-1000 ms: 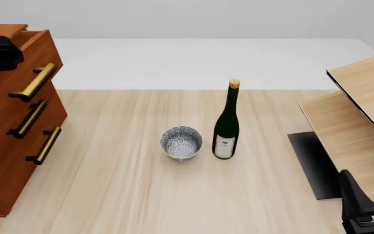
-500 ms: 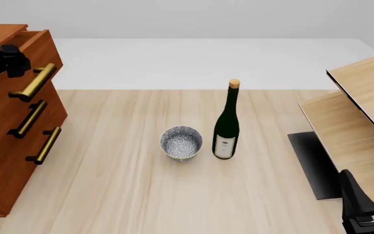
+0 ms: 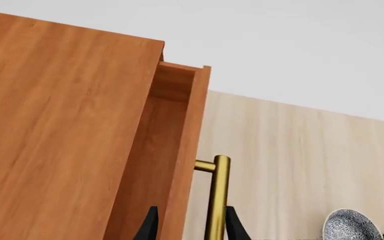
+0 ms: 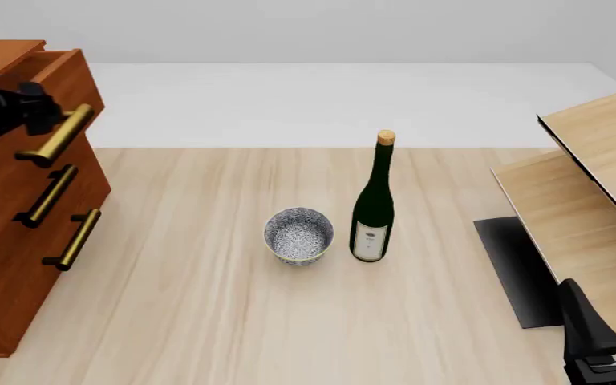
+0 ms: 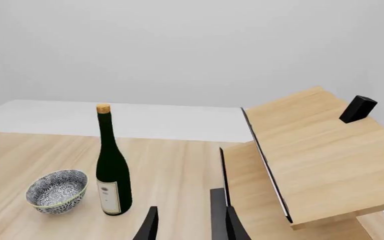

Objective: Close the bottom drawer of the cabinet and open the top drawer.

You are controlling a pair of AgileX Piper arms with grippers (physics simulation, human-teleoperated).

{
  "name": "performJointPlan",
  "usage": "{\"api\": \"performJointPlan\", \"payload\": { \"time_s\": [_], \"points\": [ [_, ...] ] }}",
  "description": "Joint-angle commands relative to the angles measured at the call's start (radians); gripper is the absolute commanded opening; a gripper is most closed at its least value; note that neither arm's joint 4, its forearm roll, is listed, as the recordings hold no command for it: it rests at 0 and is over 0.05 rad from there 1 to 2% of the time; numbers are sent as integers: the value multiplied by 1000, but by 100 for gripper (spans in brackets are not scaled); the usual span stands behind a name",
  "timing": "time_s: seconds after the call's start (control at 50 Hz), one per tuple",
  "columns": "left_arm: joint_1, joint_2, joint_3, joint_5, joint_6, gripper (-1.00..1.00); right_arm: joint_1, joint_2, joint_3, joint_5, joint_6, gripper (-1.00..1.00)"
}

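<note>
The reddish-brown cabinet [image 4: 9, 265] stands at the table's left edge. Its top drawer [image 4: 73, 80] is pulled out a little, and a gap shows behind the drawer front [image 3: 188, 150]. My left gripper [image 4: 42, 112] is open at the upper end of this drawer's brass handle [image 4: 60, 132]. In the left wrist view the handle bar [image 3: 219, 195] and the front's edge lie between my spread fingers [image 3: 232, 227]. The bottom drawer [image 4: 30, 289] sits level with the middle one, with its handle [image 4: 74, 237] free. My right gripper [image 4: 608, 293] rests open and empty at the near right.
A patterned bowl [image 4: 298, 235] and a dark green bottle [image 4: 374, 210] stand mid-table, side by side. Pale slanted wooden boards [image 4: 597, 184] rise at the right over a black mat [image 4: 516, 269].
My left gripper has moved right and down along the cabinet's top edge, onto the upper end of the top drawer's handle. The right arm and the drawers have not moved.
</note>
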Motion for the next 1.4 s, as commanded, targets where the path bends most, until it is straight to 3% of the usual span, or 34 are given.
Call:
{"api": "performJointPlan", "payload": {
  "time_s": [0.02, 0.52, 1.4],
  "points": [
    [-55, 6, -4, 0, -23, 100, 0, 0, 0, 0, 0, 100],
    [-135, 10, -15, -4, -51, 100, 0, 0, 0, 0, 0, 100],
    [-316, 47, 17, -58, -177, 100, -5, 0, 0, -1, 4, 100]
  ]
}}
